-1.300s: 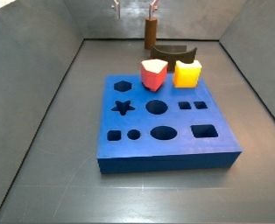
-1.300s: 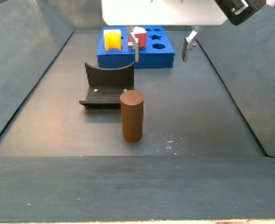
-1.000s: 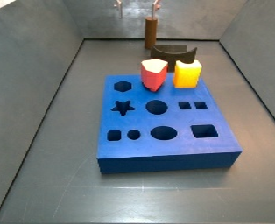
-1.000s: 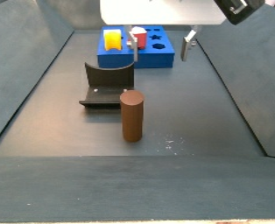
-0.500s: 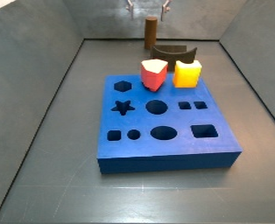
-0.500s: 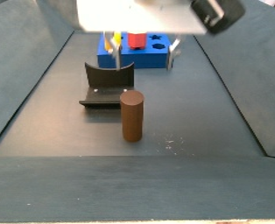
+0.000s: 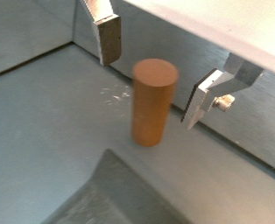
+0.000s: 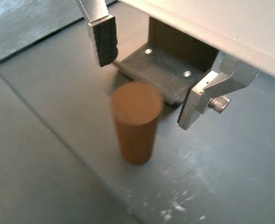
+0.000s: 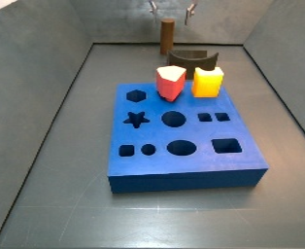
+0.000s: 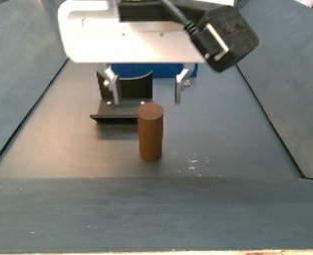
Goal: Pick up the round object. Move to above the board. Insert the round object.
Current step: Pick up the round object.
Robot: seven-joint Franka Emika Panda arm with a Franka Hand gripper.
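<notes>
While the gripper [image 7: 158,72] hangs above it with its flat silver fingers [image 8: 103,39] spread wide and touching nothing, the slim brown cylinder peg [image 7: 153,102] stands upright on the dark grey floor [image 10: 239,139]; both wrist views show it between the two plates, clear of each. In a side view the peg [image 10: 150,132] stands near the picture's middle, with the gripper [image 10: 146,85] above and just behind it at about 12 o'clock, under the white wrist housing [image 10: 126,40].

Behind the peg stands the fixture [image 10: 121,103], a dark L-shaped bracket on a base plate, at roughly 11 o'clock from the peg; a wrist view shows it [image 8: 165,66] close beyond the peg's top.

Well apart from the peg lies the thick blue rectangular board [image 9: 187,136] with cut-out holes: a star, a hexagon, circles, an oval and squares. On its far edge stand a red rounded-wedge block [image 9: 172,83] and a yellow block [image 9: 209,82]. From that side view the peg [image 9: 167,37] shows at 12 o'clock beyond the blocks, the gripper [image 9: 171,15] above it.
</notes>
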